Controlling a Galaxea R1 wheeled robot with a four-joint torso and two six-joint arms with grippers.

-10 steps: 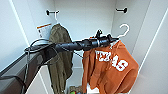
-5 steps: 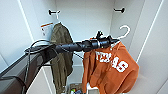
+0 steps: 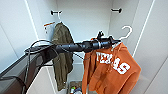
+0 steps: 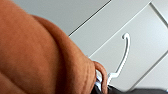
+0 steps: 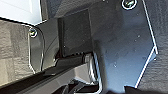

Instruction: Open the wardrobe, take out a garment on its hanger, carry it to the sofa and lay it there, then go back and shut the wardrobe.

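Observation:
The white wardrobe (image 3: 85, 22) stands open in front of me. My left arm reaches in from the left, and its gripper (image 3: 113, 42) is shut on the thin white hanger (image 3: 127, 31) just below the hook. The hook is in the air, off any rail. From the hanger hangs the garment (image 3: 112, 72), a burnt-orange hooded sweatshirt with white "TEXAS" letters, tilted down to the right. The left wrist view has the orange fabric (image 4: 37, 55) close up, with the hanger hook (image 4: 125, 50) against white wardrobe panels.
A dark olive-green jacket (image 3: 61, 52) hangs at the wardrobe's left side below a black bracket (image 3: 55, 12). A second black bracket (image 3: 116, 10) sits at the upper right. The open white door (image 3: 155, 50) stands close on the right. A box (image 3: 75, 88) of small items is on the wardrobe floor.

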